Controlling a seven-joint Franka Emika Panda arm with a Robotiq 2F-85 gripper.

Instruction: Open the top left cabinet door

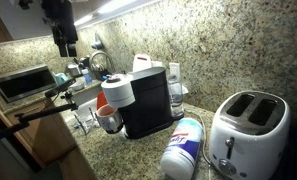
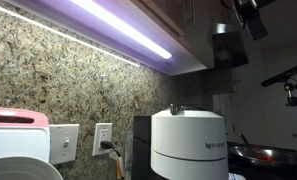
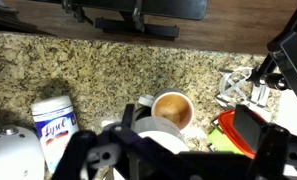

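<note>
My gripper point(image 1: 64, 42) hangs high at the far left, level with the bottom of the upper cabinets, and shows in both exterior views point(image 2: 250, 14). In the wrist view its two dark fingers point(image 3: 178, 150) stand apart with nothing between them, looking down on the counter. The top left cabinet door is not clearly in view. Only the underside of the upper cabinets point(image 2: 178, 30) with its light strip point(image 2: 118, 25) shows, and the gripper is close under that edge.
On the granite counter point(image 3: 48, 60) below are a black coffee machine point(image 1: 148, 98), a coffee cup point(image 3: 172, 108), a Lysol wipes tub point(image 1: 184, 146), a white toaster point(image 1: 248, 130) and a toaster oven point(image 1: 23, 82). A red item point(image 3: 238, 135) lies under the gripper.
</note>
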